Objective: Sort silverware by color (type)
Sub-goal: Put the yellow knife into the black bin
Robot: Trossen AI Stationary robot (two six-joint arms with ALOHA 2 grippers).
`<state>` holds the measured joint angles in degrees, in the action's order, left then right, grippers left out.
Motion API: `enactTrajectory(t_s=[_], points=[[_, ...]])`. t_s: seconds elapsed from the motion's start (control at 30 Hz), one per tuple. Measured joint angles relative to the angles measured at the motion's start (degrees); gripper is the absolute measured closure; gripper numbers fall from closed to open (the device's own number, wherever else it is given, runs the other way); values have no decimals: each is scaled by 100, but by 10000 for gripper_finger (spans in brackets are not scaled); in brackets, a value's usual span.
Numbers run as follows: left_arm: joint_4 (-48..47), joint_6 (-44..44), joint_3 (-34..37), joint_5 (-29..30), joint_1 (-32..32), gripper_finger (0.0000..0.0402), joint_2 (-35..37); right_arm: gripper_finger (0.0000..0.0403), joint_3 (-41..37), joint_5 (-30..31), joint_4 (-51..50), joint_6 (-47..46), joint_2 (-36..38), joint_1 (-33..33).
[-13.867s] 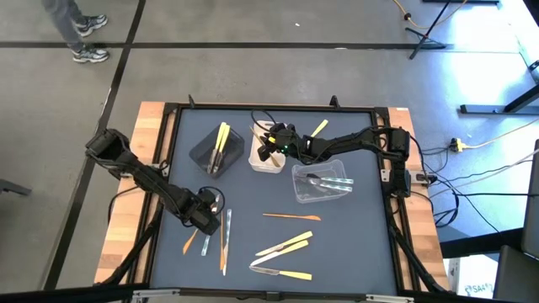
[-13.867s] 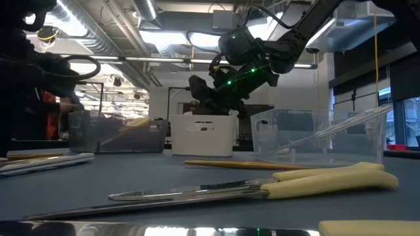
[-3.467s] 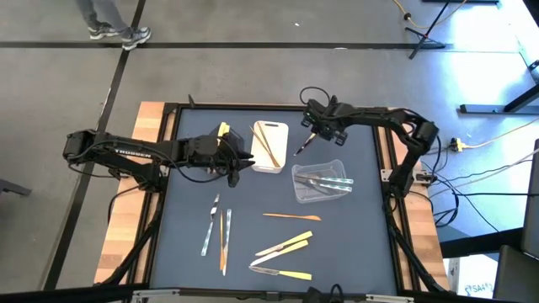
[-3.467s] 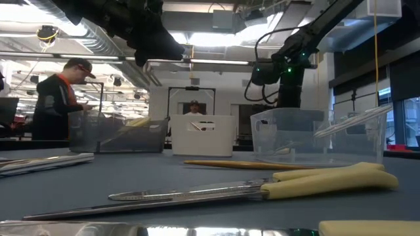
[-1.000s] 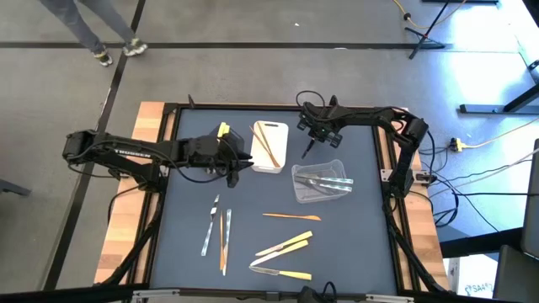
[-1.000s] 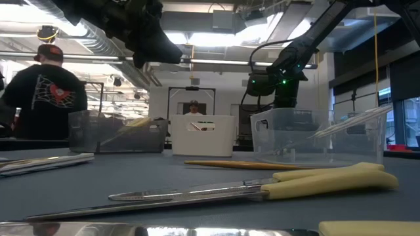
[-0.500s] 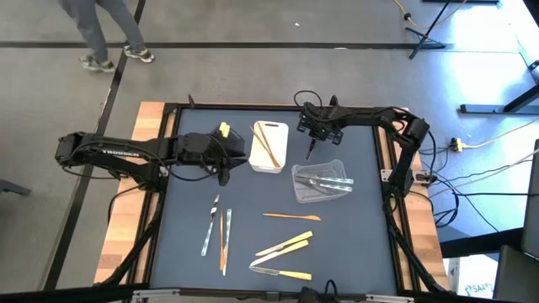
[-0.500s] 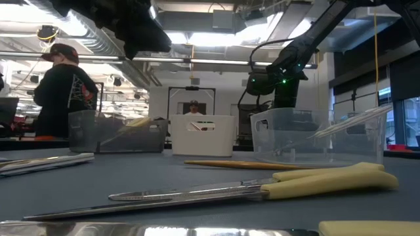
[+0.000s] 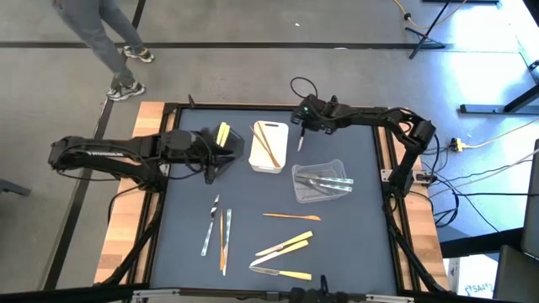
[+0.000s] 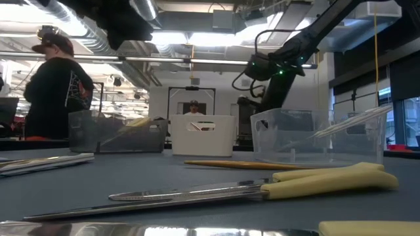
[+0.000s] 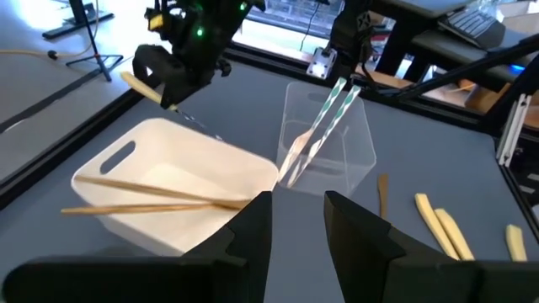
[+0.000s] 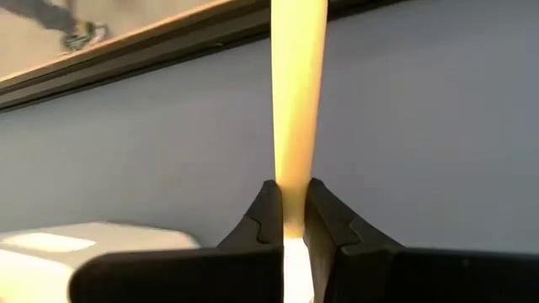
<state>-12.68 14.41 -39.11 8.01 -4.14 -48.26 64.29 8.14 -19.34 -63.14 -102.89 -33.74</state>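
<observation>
Right gripper (image 12: 293,220) — held above the far side of the dark table (image 9: 354,244), just beside the white rectangular plastic bin (image 9: 268,147) with two orange-brown utensils — fingers clamped on a pale yellow-handled utensil (image 12: 297,101). Left gripper (image 11: 296,220) — over the dark grey tray (image 9: 221,145) of pale yellow utensils — fingers apart, nothing between them. Clear plastic tub (image 9: 320,183) holds silver-grey pieces; further silverware (image 9: 282,247) lies loose on the near table.

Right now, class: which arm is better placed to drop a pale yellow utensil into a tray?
Right. The right gripper is shut on the pale yellow utensil; the left gripper is open, holding nothing.
</observation>
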Motion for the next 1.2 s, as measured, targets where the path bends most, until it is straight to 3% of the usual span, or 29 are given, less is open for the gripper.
enactTrajectory(t_s=[0.23,0.6,0.97,1.2], points=[[-578,45,0,2,-2,298,609,396,5,-19,287,537,58,0],[-624,42,0,8,0,298,1394,396,9,-26,475,1317,801,0],[-561,53,0,391,0,298,1578,395,20,-923,2535,2157,1187,546],[-290,561,0,503,-1,298,1437,395,20,-880,3118,2547,1187,1163]])
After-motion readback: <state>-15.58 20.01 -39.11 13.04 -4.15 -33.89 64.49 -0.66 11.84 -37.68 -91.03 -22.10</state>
